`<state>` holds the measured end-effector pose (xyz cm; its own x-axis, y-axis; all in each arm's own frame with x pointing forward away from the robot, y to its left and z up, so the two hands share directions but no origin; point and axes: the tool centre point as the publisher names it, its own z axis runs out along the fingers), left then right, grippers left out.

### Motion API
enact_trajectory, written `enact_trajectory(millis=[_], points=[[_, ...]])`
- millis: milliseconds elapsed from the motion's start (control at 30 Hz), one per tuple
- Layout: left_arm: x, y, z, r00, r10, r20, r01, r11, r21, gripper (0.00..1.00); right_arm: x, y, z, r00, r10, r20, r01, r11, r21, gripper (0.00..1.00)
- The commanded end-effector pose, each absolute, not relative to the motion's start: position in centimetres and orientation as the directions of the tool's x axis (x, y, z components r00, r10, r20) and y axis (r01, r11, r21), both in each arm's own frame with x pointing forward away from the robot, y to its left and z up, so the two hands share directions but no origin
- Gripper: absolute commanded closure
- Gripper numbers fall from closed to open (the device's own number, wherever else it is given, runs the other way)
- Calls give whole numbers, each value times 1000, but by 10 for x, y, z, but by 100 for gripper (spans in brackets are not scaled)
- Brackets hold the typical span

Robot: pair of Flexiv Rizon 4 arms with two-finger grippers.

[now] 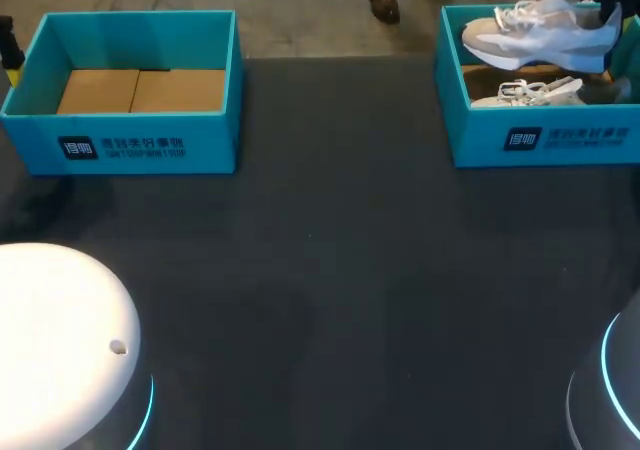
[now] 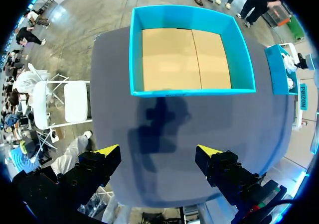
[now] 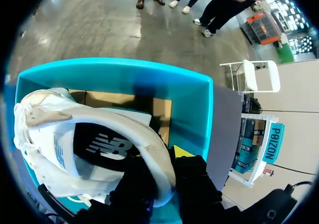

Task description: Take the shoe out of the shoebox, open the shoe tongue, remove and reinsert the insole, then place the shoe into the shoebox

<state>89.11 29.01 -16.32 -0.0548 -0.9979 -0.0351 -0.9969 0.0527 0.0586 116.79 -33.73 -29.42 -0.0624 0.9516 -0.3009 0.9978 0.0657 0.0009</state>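
White shoe (image 1: 545,32): raised over shoebox (image 1: 480,135) at far right corner of table (image 1: 330,270), heel collar clamped in right tool (image 3: 159,167). Second shoe (image 1: 530,93) inside box. Left tool (image 2: 158,152): fingers spread, holding nothing, near empty shoebox (image 1: 130,142), far left corner.

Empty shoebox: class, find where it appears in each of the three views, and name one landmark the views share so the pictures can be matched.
Head view: the empty shoebox stands at the table's far left, its cardboard floor bare.
Left wrist view: it lies ahead of the left fingers, which stand open and apart from it.
Right wrist view: only a blue sliver of it shows, at the far left edge.
Shared landmark: the second shoebox, the one with the shoes.
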Motion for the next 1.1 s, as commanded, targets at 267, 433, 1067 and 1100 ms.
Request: enact_trajectory(millis=[267, 433, 1067, 1100], points=[[891, 290, -163, -55, -998, -37, -997, 52, 59, 0, 1175, -336, -314, -54, 946, -319, 998, 60, 9, 100], [891, 290, -163, -55, -998, -37, -997, 52, 59, 0, 1177, -337, -321, -50, 947, -318, 998, 56, 10, 100], [891, 290, -163, -55, -998, -37, -997, 52, 59, 0, 1177, -344, -351, -47, 945, -323, 999, 44, -16, 100], [891, 290, -163, -55, -998, -37, -997, 52, 59, 0, 1177, -344, -352, -47, 946, -322, 999, 44, -17, 100]])
